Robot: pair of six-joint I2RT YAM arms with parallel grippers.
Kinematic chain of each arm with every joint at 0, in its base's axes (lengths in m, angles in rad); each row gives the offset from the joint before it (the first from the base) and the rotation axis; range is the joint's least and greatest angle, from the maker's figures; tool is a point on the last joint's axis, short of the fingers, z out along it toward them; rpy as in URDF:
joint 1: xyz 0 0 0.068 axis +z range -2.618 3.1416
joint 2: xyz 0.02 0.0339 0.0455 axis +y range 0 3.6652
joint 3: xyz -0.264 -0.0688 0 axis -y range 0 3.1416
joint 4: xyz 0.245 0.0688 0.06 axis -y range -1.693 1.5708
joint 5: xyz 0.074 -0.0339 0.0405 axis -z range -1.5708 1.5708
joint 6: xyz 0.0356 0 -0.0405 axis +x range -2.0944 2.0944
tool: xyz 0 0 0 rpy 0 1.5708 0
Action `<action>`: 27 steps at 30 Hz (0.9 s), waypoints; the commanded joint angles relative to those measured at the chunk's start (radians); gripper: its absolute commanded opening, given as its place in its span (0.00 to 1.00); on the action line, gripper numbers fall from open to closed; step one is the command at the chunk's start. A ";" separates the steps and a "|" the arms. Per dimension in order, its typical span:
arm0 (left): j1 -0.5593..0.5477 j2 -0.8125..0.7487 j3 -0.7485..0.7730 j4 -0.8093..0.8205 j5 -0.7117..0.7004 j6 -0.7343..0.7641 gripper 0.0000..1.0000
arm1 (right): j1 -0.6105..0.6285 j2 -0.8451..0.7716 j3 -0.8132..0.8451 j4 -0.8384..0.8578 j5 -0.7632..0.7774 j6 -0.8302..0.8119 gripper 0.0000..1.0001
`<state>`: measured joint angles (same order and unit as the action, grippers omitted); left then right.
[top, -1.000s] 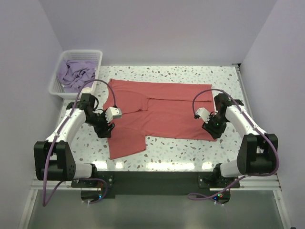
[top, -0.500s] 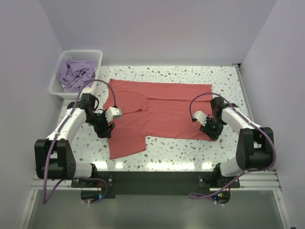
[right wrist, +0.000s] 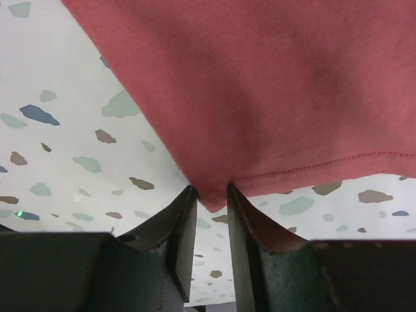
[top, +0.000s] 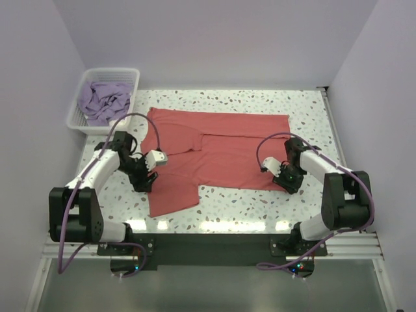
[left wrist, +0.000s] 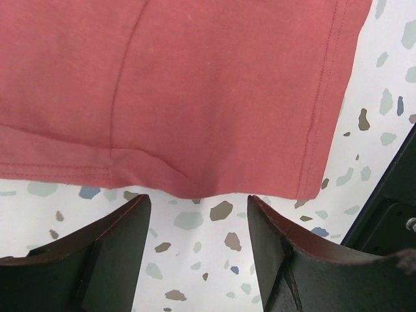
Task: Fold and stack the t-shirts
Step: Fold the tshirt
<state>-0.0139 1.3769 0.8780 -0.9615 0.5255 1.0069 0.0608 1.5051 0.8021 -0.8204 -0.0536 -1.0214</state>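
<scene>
The speckled terrazzo tabletop (top: 305, 107), under pale lilac walls, carries the coral-red t-shirt (top: 224, 146) spread flat, its long axis running left to right. The lavender t-shirt (top: 103, 101) lies crumpled in the white lattice basket (top: 133, 73). Left wrist view: the left jaws stand wide, with the soft stitched hem just beyond their tips. Right wrist view: the right jaws are narrowed to a slit and the knit's hem corner pokes into the gap, apparently not yet pinched.
</scene>
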 commanded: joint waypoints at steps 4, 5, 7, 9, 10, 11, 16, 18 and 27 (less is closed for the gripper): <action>-0.083 -0.061 -0.097 0.125 -0.074 0.013 0.64 | 0.007 0.003 -0.018 0.055 0.015 -0.028 0.12; -0.107 -0.068 -0.106 0.139 -0.100 0.013 0.64 | 0.007 0.000 -0.018 0.056 0.015 -0.028 0.07; -0.129 -0.088 -0.129 0.180 -0.127 0.012 0.63 | 0.005 -0.005 -0.020 0.058 0.020 -0.025 0.00; -0.155 -0.099 -0.142 0.216 -0.156 0.007 0.61 | 0.007 -0.011 -0.015 0.055 0.020 -0.022 0.00; -0.164 -0.102 -0.146 0.227 -0.162 0.004 0.60 | 0.007 -0.011 -0.014 0.050 0.020 -0.020 0.00; -0.166 -0.101 -0.146 0.234 -0.163 -0.002 0.59 | 0.005 -0.008 -0.009 0.047 0.018 -0.017 0.00; -0.187 -0.075 -0.139 0.270 -0.168 0.001 0.57 | 0.005 -0.009 -0.003 0.037 0.015 -0.006 0.00; -0.189 -0.050 -0.137 0.276 -0.170 0.006 0.56 | 0.007 -0.008 -0.003 0.038 0.017 -0.006 0.00; -0.193 -0.004 -0.198 0.287 -0.200 0.053 0.51 | 0.007 -0.014 0.003 0.033 0.018 0.003 0.00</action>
<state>-0.1997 1.3663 0.7086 -0.7048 0.3466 1.0191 0.0647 1.5032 0.8001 -0.7918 -0.0341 -1.0286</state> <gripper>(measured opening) 0.528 0.015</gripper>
